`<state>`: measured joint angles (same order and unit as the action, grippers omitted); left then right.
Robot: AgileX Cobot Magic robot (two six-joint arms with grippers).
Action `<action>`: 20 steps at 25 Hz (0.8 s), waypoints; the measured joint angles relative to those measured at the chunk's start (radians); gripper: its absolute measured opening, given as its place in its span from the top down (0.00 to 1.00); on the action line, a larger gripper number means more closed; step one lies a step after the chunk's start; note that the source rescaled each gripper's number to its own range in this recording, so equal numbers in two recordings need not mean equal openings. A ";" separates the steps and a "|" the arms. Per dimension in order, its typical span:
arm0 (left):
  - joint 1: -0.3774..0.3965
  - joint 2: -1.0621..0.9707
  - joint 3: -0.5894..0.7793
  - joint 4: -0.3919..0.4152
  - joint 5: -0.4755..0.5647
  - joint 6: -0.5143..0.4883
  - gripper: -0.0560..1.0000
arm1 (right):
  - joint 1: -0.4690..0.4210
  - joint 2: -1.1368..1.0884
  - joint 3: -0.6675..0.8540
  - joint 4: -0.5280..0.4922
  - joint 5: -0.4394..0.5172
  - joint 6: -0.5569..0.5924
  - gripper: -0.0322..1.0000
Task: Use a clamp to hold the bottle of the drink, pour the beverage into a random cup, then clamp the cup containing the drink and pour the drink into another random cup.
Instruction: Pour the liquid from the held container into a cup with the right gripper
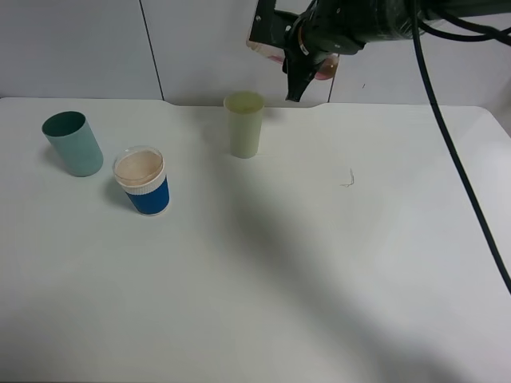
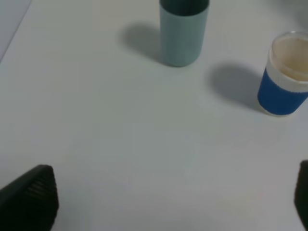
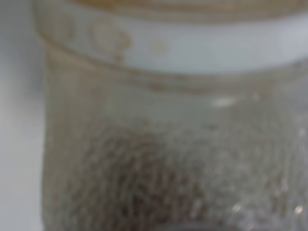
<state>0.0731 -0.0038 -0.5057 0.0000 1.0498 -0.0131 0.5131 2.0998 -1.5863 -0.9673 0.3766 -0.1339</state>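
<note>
Over table (image 1: 319, 279), right tool (image 1: 311, 76) seemingly grips bottle (image 3: 168, 120).

No text, brand, number or sign can be read anywhere. The bottle (image 3: 163, 144) is too blurred up close to show any lettering.

I see a dark teal tumbler (image 1: 72, 144) upright near the far left corner of my white bench (image 1: 279, 287). A small faint mark (image 1: 349, 178) lies right of centre, towards the far edge.
</note>
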 joint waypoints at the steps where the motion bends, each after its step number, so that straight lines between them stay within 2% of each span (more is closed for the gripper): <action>1: 0.000 0.000 0.000 0.000 0.000 0.000 0.00 | 0.004 -0.001 0.015 -0.001 0.000 -0.002 0.97; 13: 0.000 0.000 0.000 0.000 0.000 0.000 0.00 | 0.020 -0.027 0.055 -0.051 0.014 -0.019 0.97; 20: 0.000 0.000 0.000 0.000 0.000 0.000 0.00 | 0.031 -0.032 0.055 -0.078 0.059 -0.037 0.97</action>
<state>0.0731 -0.0038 -0.5057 0.0000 1.0498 -0.0131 0.5443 2.0678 -1.5310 -1.0453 0.4352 -0.1704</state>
